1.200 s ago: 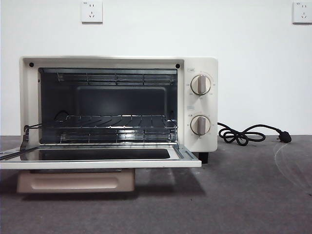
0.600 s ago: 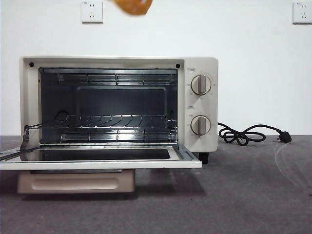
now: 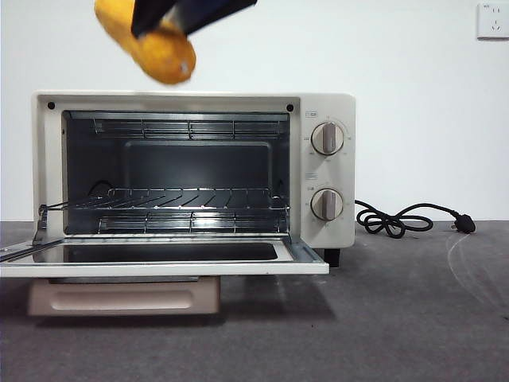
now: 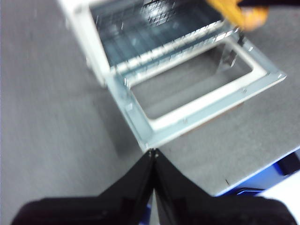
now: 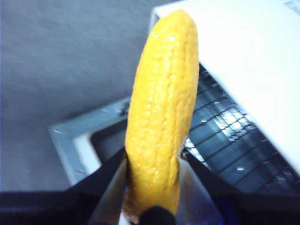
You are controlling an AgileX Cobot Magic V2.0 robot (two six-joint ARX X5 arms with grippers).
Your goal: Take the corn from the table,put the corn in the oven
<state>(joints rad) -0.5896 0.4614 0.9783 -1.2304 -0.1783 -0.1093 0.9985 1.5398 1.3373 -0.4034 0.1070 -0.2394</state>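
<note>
White wall w/ sockets (image 3: 495, 21) behind; dark grey table (image 3: 398, 318) under the oven (image 3: 193, 171), door (image 3: 159, 259) dropped flat, wire rack (image 3: 187, 197) bare inside. Black power cord (image 3: 406, 219) lies on the table beside it. My right gripper (image 5: 152, 168) is clamped on the corn (image 3: 147, 40), one jaw pressed to each side near its lower end, cob pointing out past the tips. In front view corn hangs tilted above the oven's top edge, touching nothing else. My left gripper (image 4: 153, 154) hangs over the table near the door's corner, jaws pressed together, tips touching, nothing between them.
</note>
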